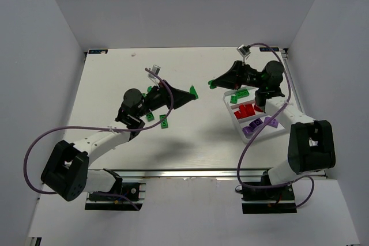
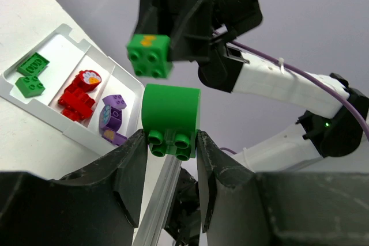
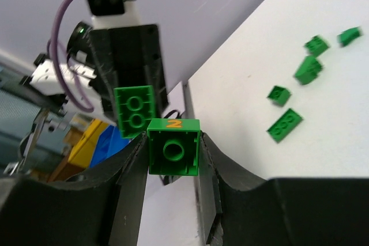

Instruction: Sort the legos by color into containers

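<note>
My left gripper (image 1: pixel 193 93) is shut on a green lego (image 2: pixel 170 116) and holds it above the table's middle. My right gripper (image 1: pixel 213 83) is shut on a green lego marked with an orange 2 (image 3: pixel 174 146), raised just right of the left one. The two held legos face each other, close but apart. The white tray (image 1: pixel 233 117) lies at the right. Its far compartment holds green legos (image 1: pixel 239 95), the middle one red legos (image 1: pixel 247 109), the near one purple legos (image 1: pixel 259 124). Loose green legos (image 1: pixel 164 122) lie on the table by the left arm.
The left wrist view shows the tray (image 2: pixel 86 43) with green, red and purple legos, each colour in its own compartment. The right wrist view shows several loose green legos (image 3: pixel 285 125) on the white table. White walls close in the table on three sides.
</note>
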`<action>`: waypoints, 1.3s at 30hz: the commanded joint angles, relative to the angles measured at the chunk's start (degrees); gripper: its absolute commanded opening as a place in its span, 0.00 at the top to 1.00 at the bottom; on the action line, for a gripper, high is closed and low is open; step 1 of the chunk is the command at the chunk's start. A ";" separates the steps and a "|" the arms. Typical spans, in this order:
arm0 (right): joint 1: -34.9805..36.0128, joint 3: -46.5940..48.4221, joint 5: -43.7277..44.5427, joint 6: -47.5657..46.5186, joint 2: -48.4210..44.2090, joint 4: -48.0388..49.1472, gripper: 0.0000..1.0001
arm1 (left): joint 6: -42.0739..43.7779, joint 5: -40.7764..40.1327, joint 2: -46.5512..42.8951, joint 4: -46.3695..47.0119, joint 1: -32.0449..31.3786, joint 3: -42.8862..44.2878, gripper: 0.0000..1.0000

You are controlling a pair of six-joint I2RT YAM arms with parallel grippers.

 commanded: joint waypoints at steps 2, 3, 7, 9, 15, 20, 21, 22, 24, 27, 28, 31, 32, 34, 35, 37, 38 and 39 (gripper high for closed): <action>-2.12 -0.10 -0.40 -3.75 -2.49 -1.43 1.00 | 1.35 1.13 -2.19 0.58 0.15 0.62 0.93; -2.21 -0.36 -0.40 -4.62 -2.58 -1.96 1.00 | 1.61 1.21 -2.19 0.23 0.15 0.88 0.93; -3.09 -0.28 -1.19 -9.01 -3.90 -6.17 1.00 | 2.75 1.39 -1.84 -1.44 0.15 2.11 0.93; -4.31 1.04 -1.20 -16.35 -4.60 -14.23 1.00 | 3.28 1.30 -1.84 -2.49 0.15 2.55 0.93; -7.74 8.68 0.38 -36.16 -4.70 -36.21 1.00 | 3.19 1.57 -0.35 -3.29 0.15 2.99 0.93; -11.70 17.09 8.18 -56.09 -3.03 -57.81 1.00 | 4.25 0.78 0.62 -6.70 0.06 4.48 0.93; -11.70 19.56 11.86 -60.92 -1.28 -62.99 1.00 | 5.29 0.17 0.80 -7.94 -0.03 4.92 0.93; -11.70 21.76 20.95 -65.84 -0.22 -71.40 1.00 | 5.83 -0.19 0.98 -8.99 0.06 5.62 0.93; -11.70 25.99 27.25 -74.39 2.84 -75.68 1.00 | 6.62 -1.33 0.98 -11.28 0.06 5.89 0.93; -13.37 27.15 38.33 -81.70 5.32 -78.43 1.00 | 7.15 -2.82 0.89 -12.87 -0.03 5.72 0.93; -13.37 26.89 42.97 -82.84 5.93 -77.99 1.00 | 7.24 -3.09 0.80 -13.22 -0.03 5.63 0.93; -13.37 28.63 49.75 -85.05 9.88 -78.51 1.00 | 7.94 -4.49 0.36 -15.24 -0.12 5.45 0.92; -13.46 29.69 50.74 -85.14 11.11 -80.34 1.00 | 8.11 -4.76 0.36 -16.46 -0.12 5.45 0.92; -13.46 32.94 52.84 -85.40 15.24 -82.37 1.00 | 8.64 -5.46 0.36 -18.05 -0.20 5.71 0.92; -13.46 33.91 53.47 -85.40 16.39 -83.25 1.00 | 8.82 -5.64 0.54 -19.36 -0.20 5.98 0.92; -13.46 36.27 54.52 -85.58 19.73 -85.10 1.00 | 9.26 -5.99 0.54 -20.16 -0.29 6.15 0.92; -13.46 36.81 54.79 -85.58 21.39 -85.46 1.00 | 9.17 -6.17 0.54 -20.43 -0.29 5.98 0.92; -13.46 37.25 55.23 -85.67 22.02 -85.28 1.00 | 9.08 -6.34 0.71 -20.43 -0.38 5.98 0.91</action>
